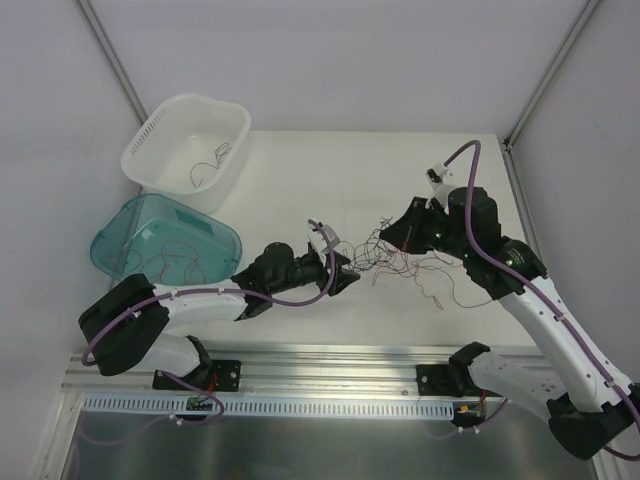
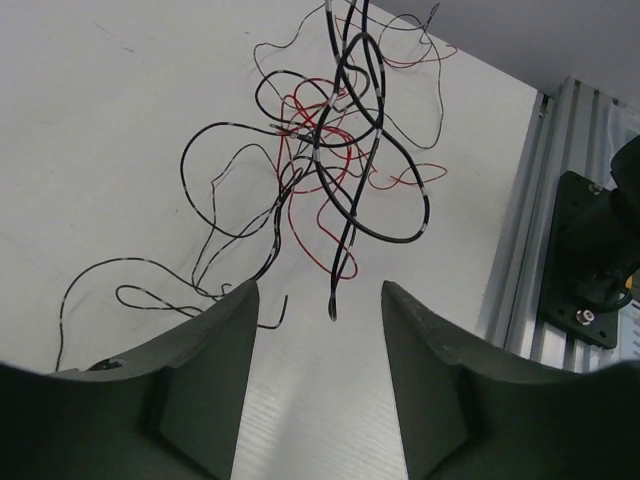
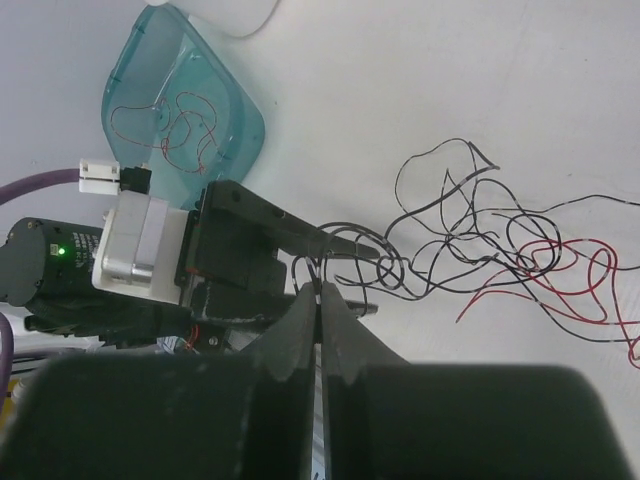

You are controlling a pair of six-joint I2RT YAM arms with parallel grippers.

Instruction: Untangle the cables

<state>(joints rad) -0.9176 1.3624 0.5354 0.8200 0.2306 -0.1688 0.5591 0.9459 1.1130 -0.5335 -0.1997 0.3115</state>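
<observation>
The cables (image 1: 390, 252) form a loose red-and-black tangle on the counter (image 1: 300, 170), between the two hands; the right hand (image 3: 320, 292) is clenched on a dark strand at the tangle's edge; the left hand (image 2: 320, 292) is half open, fingers closing; one black strand end sits between them, apart from both; thin red strands lie in the teal bin (image 1: 215, 235); dark strands lie in the white basket (image 1: 135, 152).
</observation>
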